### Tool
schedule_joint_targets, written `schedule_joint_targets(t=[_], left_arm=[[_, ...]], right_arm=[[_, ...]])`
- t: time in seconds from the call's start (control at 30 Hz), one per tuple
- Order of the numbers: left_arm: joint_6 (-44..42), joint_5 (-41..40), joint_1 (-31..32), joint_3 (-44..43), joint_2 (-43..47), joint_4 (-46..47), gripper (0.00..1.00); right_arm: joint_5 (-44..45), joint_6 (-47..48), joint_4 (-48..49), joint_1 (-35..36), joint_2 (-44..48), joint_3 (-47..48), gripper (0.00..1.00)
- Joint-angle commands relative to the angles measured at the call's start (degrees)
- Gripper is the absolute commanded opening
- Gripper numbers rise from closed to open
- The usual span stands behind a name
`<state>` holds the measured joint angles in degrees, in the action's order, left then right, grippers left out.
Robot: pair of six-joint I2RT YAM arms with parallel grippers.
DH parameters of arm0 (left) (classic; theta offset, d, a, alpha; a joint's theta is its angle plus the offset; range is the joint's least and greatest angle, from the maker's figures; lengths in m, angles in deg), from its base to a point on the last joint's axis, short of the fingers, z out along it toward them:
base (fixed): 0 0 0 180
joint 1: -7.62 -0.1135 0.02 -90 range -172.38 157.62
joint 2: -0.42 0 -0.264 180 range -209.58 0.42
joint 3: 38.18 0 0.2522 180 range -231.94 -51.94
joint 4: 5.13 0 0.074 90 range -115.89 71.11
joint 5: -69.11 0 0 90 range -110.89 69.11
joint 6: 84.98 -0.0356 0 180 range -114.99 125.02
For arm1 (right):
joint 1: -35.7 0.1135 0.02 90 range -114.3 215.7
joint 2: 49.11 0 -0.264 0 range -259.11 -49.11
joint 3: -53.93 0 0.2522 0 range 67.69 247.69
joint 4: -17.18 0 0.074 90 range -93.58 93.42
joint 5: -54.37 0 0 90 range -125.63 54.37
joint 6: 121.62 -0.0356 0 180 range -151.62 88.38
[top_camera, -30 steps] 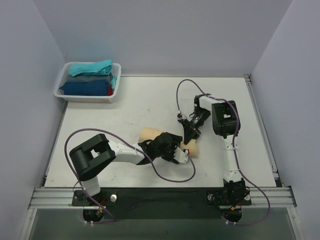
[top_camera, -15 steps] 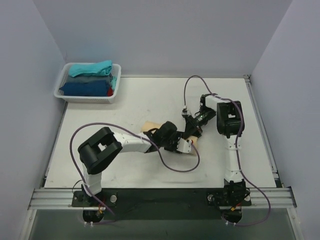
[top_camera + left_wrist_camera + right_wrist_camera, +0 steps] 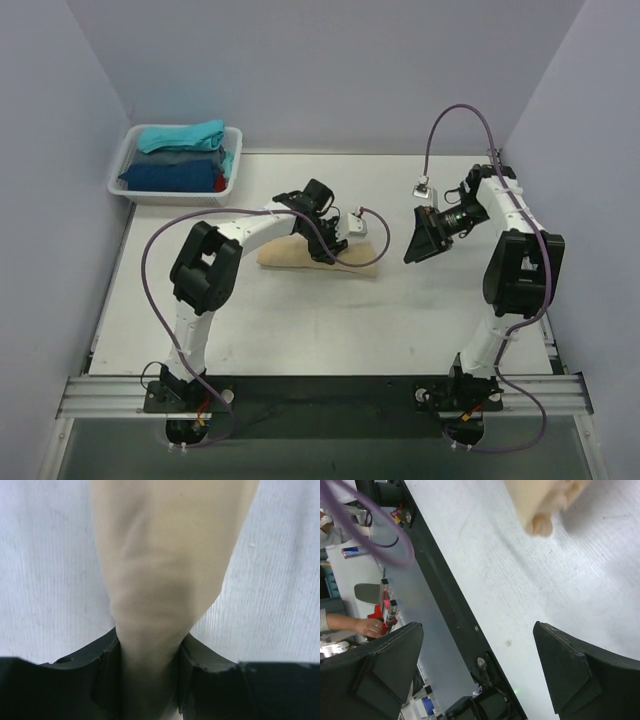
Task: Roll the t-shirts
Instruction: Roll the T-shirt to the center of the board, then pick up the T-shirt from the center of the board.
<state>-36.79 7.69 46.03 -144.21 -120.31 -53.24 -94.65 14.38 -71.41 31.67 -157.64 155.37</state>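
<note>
The beige t-shirt (image 3: 283,256) lies as a long roll near the middle of the bench (image 3: 300,330). The left pincer (image 3: 332,240) sits on it and its jaws squeeze the cloth between them. The right pincer (image 3: 415,250) hangs to the right, apart from the roll, with jaws wide and nothing inside. The other t-shirts (image 3: 180,150) are stacked in the white basket (image 3: 118,172) at the far left corner.

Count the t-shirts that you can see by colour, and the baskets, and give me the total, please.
Beige t-shirt: 1
Teal t-shirt: 1
Grey t-shirt: 1
Dark blue t-shirt: 1
Red t-shirt: 1
White basket: 1
Total: 6
</note>
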Motion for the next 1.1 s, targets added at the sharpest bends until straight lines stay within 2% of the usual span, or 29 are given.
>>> schedule_joint_targets(t=[0.0,0.07,0.13,0.2,0.23,0.3,0.37,0.53,0.83,0.97,1.0,1.03,1.07], left_arm=[[0.41,5.08,-1.50,-5.63,0.49,-12.49,0.28],[-0.21,4.91,-1.50,-5.82,1.71,-13.81,0.25],[-0.56,3.95,-1.59,-6.17,2.95,-14.34,0.16],[0.14,2.46,-2.02,-6.52,4.79,-14.61,0.15],[0.58,1.93,-2.20,-7.04,5.41,-14.78,0.07],[2.24,0.35,-2.99,-7.92,7.08,-15.22,0.06],[3.74,-0.62,-3.52,-8.45,8.75,-15.31,0.00],[3.92,-4.40,-4.49,-8.37,12.61,-15.13,0.00],[-1.35,-7.74,-7.56,-11.26,15.26,-18.74,0.00],[-4.68,-9.94,-12.74,-19.85,13.68,-20.84,0.00],[-4.87,-10.47,-15.71,-22.92,12.72,-23.28,0.00],[-4.78,-10.73,-17.13,-31.13,9.92,-24.96,0.00],[-4.52,-11.08,-18.88,-35.48,8.07,-26.81,0.00]], right_arm=[[1.99,1.99,-12.45,-3.61,4.37,-4.62,1.00],[1.98,1.82,-12.45,-5.28,4.64,-5.58,1.00],[2.16,1.73,-12.45,-6.51,4.47,-5.24,1.00],[2.33,1.64,-12.36,-7.04,4.12,-4.10,1.00],[2.42,1.64,-12.36,-7.48,3.94,-3.83,1.00],[2.34,1.64,-12.36,-7.83,3.42,-3.39,1.00],[1.99,1.64,-12.36,-8.45,2.54,-3.22,1.00],[1.46,1.20,-12.36,-9.59,1.22,-1.99,1.00],[1.19,1.20,-12.36,-10.21,0.95,-2.07,1.00],[1.98,1.20,-12.36,-10.12,3.41,-2.86,1.00],[2.51,1.20,-12.36,-10.20,3.67,-3.13,1.00],[2.60,1.37,-12.45,-10.38,3.85,-3.48,1.00],[2.51,1.55,-12.36,-10.38,4.03,-4.61,1.00]])
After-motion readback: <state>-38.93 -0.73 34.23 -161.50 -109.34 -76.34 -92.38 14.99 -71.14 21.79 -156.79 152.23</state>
